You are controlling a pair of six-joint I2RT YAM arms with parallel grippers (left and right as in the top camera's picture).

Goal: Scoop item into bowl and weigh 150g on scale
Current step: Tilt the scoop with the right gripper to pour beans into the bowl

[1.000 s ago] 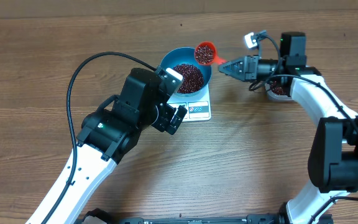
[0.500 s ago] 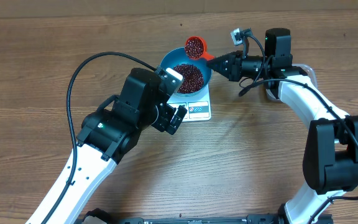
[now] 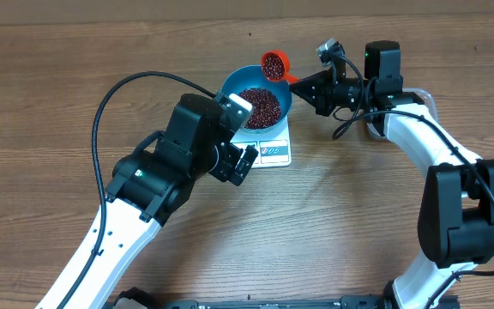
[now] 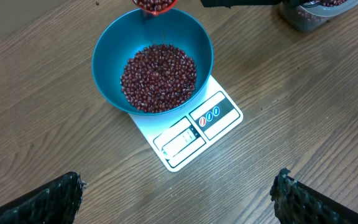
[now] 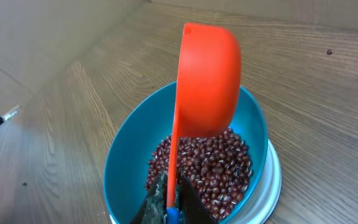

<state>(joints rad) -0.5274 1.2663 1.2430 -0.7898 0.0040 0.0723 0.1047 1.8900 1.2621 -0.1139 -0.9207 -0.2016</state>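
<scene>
Overhead, a smooth orange plastic scoop [image 3: 274, 64] is seen clamped by its handle in the right gripper [image 3: 305, 82], just ahead of the fingertips, over the round blue bowl's [image 3: 228, 86] far rim.

At the left wrist, the left gripper [image 4: 179, 198] is spread wide. Ahead of it, small red-brown beans [image 4: 159, 76] are heaped in the bowl on the flat white scale [image 4: 185, 140], whose display cannot be read.

At the right wrist, only the scoop's rounded underside is shown, and its contents are hidden.
</scene>
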